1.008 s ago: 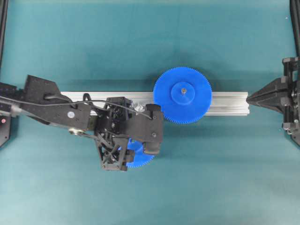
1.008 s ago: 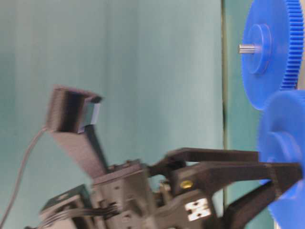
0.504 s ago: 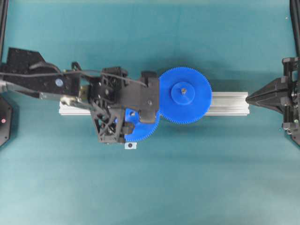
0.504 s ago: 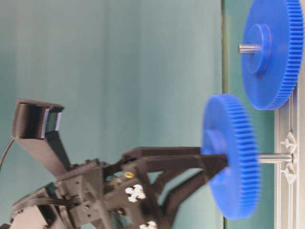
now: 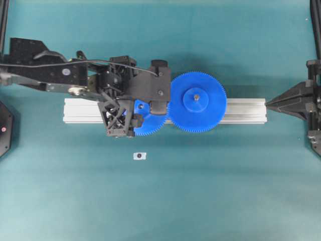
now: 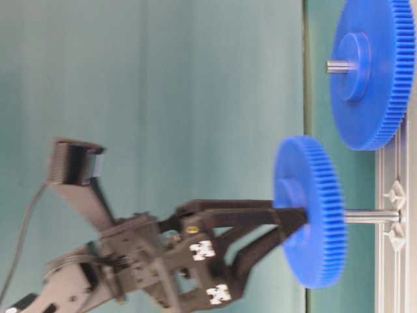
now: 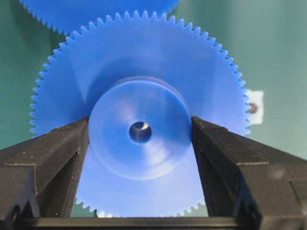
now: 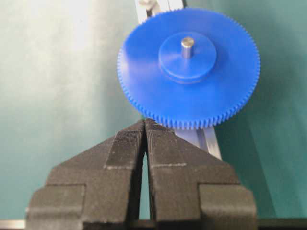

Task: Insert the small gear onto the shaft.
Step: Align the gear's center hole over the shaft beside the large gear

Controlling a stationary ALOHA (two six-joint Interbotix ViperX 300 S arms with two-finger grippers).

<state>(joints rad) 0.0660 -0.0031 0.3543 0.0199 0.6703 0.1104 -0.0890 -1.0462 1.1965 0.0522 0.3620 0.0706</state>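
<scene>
Since the earlier pictures, the small gear (image 5: 149,122) is being carried by the left gripper (image 5: 145,107) across from above the teal table (image 5: 210,191) to a place over the aluminium rail (image 5: 246,111), and the white tag with a dark dot (image 5: 140,155), hidden under the arm a second ago, is now being seen bare on the table below the rail.

From the left wrist view, the small gear's raised hub (image 7: 140,133) is being clamped between the two black fingers (image 7: 45,163), one on each side, with the centre hole left clear between them. In the table-level view the small gear (image 6: 311,212) is being held with its face tilted to the shaft (image 6: 370,216), the grey pin being seen between the gear and the rail; whether the pin's tip is already inside the hole cannot be told. Seen from above, the small gear's teeth are lying just beside those of the larger blue gear (image 5: 196,102), which is seated on its own pin on the rail.

At the right edge of the overhead view, the right gripper (image 5: 273,104) is being kept well apart from both gears, and in its own wrist view its fingers (image 8: 128,143) are being pressed together with nothing between them.
</scene>
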